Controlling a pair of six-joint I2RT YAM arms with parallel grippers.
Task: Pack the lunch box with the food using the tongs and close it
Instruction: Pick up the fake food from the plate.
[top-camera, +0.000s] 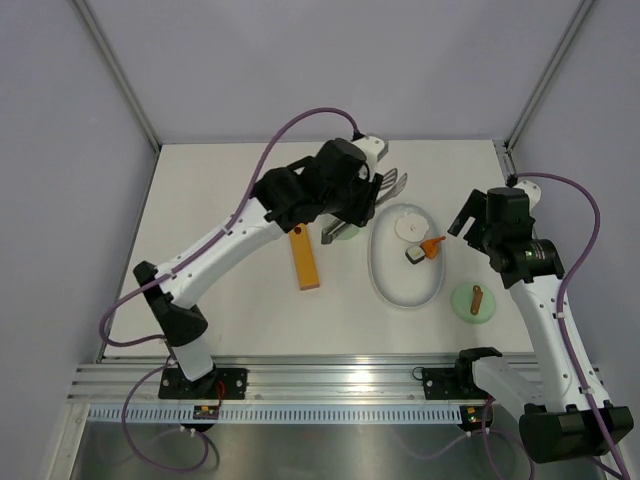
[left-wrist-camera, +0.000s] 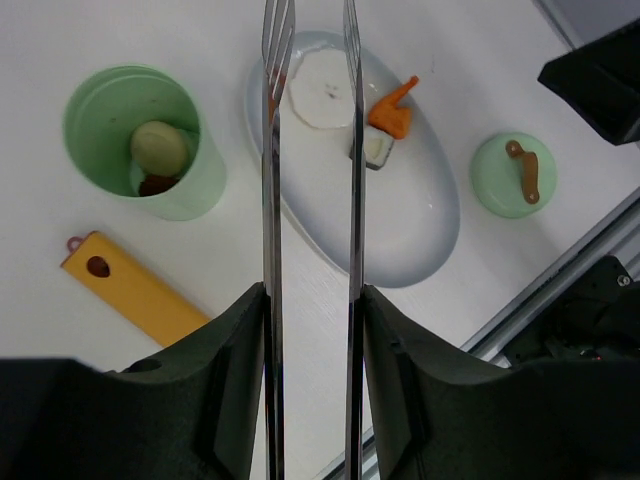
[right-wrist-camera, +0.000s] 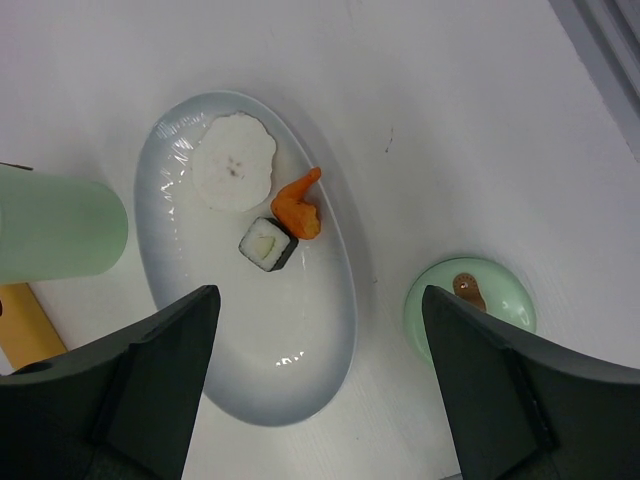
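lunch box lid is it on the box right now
No, the lid lies on the table beside the white plate, apart from the open lunch box.

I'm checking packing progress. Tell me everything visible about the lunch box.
The lunch box is a pale mint-green, plastic-looking cylinder, standing upright and open on the table beside the plate. Inside lie a pale round piece and a dark brown piece. Its lid lies apart, beyond the plate.
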